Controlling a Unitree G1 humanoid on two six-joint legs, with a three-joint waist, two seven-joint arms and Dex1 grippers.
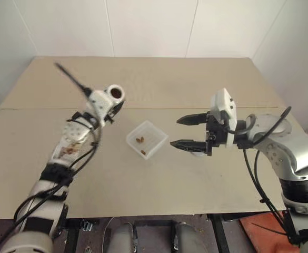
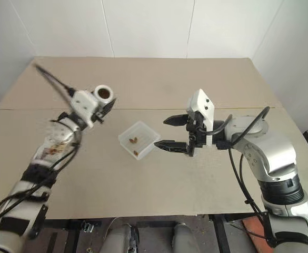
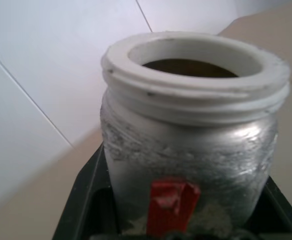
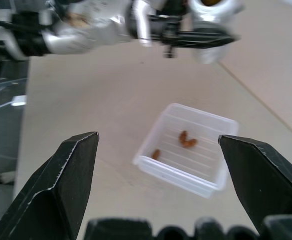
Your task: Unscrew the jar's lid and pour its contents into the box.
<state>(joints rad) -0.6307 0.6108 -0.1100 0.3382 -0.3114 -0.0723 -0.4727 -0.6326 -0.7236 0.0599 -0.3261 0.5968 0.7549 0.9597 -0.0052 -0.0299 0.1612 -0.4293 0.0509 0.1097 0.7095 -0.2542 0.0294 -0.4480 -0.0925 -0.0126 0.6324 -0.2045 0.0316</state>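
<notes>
Left gripper (image 1: pixel 113 105) raised, clamping jar (image 3: pixel 190 145) (lidless); right gripper (image 1: pixel 187 132) level, jaws wide, beside box (image 1: pixel 147 138).

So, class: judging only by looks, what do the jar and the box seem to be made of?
The jar: probably plastic with a silvery, scuffed metallic coating; its threaded neck is plain matte white.
The box: looks like thin translucent plastic; the table shows faintly through its ribbed bottom and walls.
</notes>
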